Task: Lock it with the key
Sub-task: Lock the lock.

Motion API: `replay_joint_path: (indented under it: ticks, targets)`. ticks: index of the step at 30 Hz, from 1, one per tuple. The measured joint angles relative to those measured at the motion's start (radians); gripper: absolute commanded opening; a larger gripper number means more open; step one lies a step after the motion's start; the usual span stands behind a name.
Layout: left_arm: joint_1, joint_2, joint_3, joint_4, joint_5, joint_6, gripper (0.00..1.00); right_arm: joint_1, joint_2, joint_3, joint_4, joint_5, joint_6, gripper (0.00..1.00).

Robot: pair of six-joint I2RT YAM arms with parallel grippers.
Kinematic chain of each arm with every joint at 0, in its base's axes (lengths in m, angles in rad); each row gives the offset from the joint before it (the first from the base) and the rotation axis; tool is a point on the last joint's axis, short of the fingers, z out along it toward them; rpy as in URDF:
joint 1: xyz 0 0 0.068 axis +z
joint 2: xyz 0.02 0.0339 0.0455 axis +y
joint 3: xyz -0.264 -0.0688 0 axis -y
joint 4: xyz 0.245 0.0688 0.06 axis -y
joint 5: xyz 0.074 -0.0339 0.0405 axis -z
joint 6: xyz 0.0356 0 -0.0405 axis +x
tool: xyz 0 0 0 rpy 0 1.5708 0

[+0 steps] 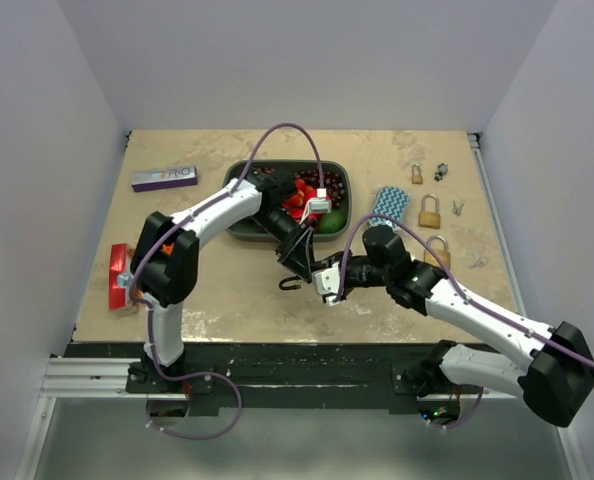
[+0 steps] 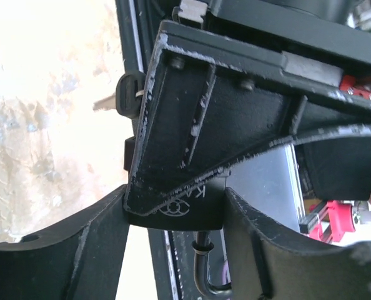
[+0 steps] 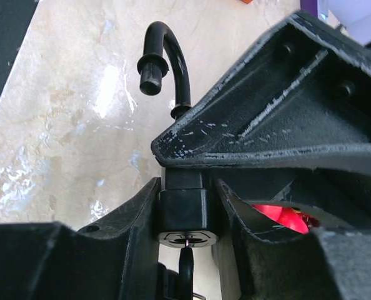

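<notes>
Right now you are gripping the padlock in the right end effector, while the left fingers are opening around the lock body. You are holding it over the middle of the counter. The right end effector is facing the left one from the opposite side, its fingers flanking the keyhole end. The shackle is standing open, with its free end clear of the body.

As I judge it, you are going for the key's head. You should be settling the pads flat on its two faces, well back from the lock body, so the turn is not dragging on the casing. The right grip should be staying firm and square while you are twisting. The shackle's free end needs to be lining up with its hole before you are pressing it home.

The lock body is looking blocky and matte black, with pale lettering on one face. The shackle is showing as a glossy black rod, bent into a hook with a stepped tip. The fingers are scuffed black plastic, and the counter is gleaming beige with marbled streaks.
</notes>
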Motion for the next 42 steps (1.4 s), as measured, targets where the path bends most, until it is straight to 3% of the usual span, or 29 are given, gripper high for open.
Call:
replay_joint_path:
  ticks: [2, 4, 6, 11, 14, 21, 29, 33, 36, 37, 39, 40, 42]
  targets:
    - [0.011, -0.016, -0.019, 0.01, 0.015, 0.006, 0.84, 0.005, -0.015, 0.0, 0.003, 0.013, 0.033, 0.0]
    - [0.039, -0.048, -0.049, 0.011, 0.012, 0.008, 0.88, 0.005, -0.043, -0.001, -0.02, 0.024, 0.061, 0.0]
    - [0.088, -0.086, -0.08, 0.026, 0.0, 0.002, 0.99, 0.002, -0.071, -0.001, -0.028, 0.039, 0.086, 0.0]
    - [0.233, -0.187, -0.14, 0.079, -0.068, 0.001, 0.99, 0.0, -0.129, -0.001, -0.05, 0.061, 0.13, 0.0]
    - [0.26, -0.233, -0.15, 0.073, -0.103, 0.031, 0.99, 0.0, -0.153, -0.001, -0.058, 0.083, 0.138, 0.0]
    - [0.206, -0.275, -0.166, 0.063, -0.099, 0.043, 0.99, 0.0, -0.179, -0.001, -0.057, 0.117, 0.118, 0.0]
    - [0.089, -0.275, -0.172, 0.158, -0.091, -0.061, 0.98, 0.0, -0.158, 0.001, -0.058, 0.121, 0.078, 0.0]
    - [0.04, -0.291, -0.21, 0.223, -0.103, -0.11, 0.9, 0.0, -0.15, 0.008, -0.058, 0.122, 0.085, 0.0]
    - [0.035, -0.304, -0.252, 0.264, -0.12, -0.128, 0.74, 0.0, -0.149, 0.028, -0.06, 0.124, 0.118, 0.0]
    - [0.035, -0.314, -0.273, 0.285, -0.132, -0.138, 0.64, -0.002, -0.148, 0.039, -0.061, 0.124, 0.135, 0.0]
    - [0.035, -0.34, -0.316, 0.342, -0.167, -0.16, 0.52, -0.002, -0.14, 0.065, -0.065, 0.121, 0.169, 0.0]
    - [0.034, -0.359, -0.34, 0.38, -0.19, -0.174, 0.4, -0.002, -0.137, 0.079, -0.065, 0.117, 0.188, 0.0]
    - [0.035, -0.404, -0.38, 0.457, -0.235, -0.21, 0.35, -0.002, -0.135, 0.1, -0.065, 0.1, 0.224, 0.0]
